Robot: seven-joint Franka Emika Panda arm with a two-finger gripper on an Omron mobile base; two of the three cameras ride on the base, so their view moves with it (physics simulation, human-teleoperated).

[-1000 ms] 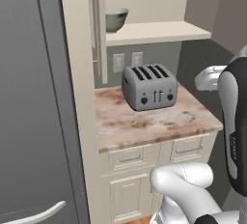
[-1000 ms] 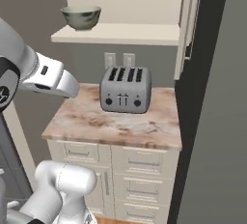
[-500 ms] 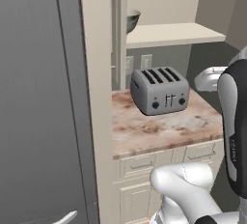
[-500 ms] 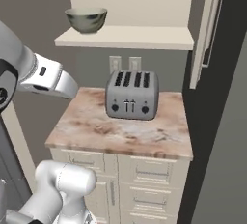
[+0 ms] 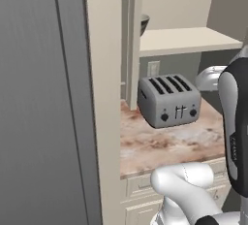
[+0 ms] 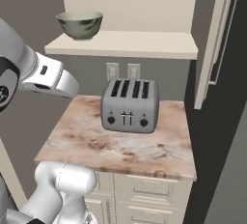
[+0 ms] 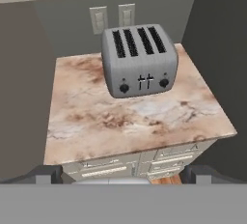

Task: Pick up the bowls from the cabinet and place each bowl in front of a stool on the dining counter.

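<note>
Bowl (image 6: 80, 25): one, upright on the cabinet (image 6: 126, 44) shelf, near its left end, above and left of the jaws' line of sight; not held. Jaws (image 7: 123, 178): spread wide, empty, tips at either lower corner of the hand view, aimed down at the toaster (image 7: 139, 59) on the countertop (image 7: 130, 119), well below the shelf. Step in hand, as judged: approach for the first pick. To do well: raise the hand to shelf height, level the jaws, straddle one wall of the rim, clear the shelf edge and the side panel (image 6: 212, 44), then lift straight before withdrawing.
</note>
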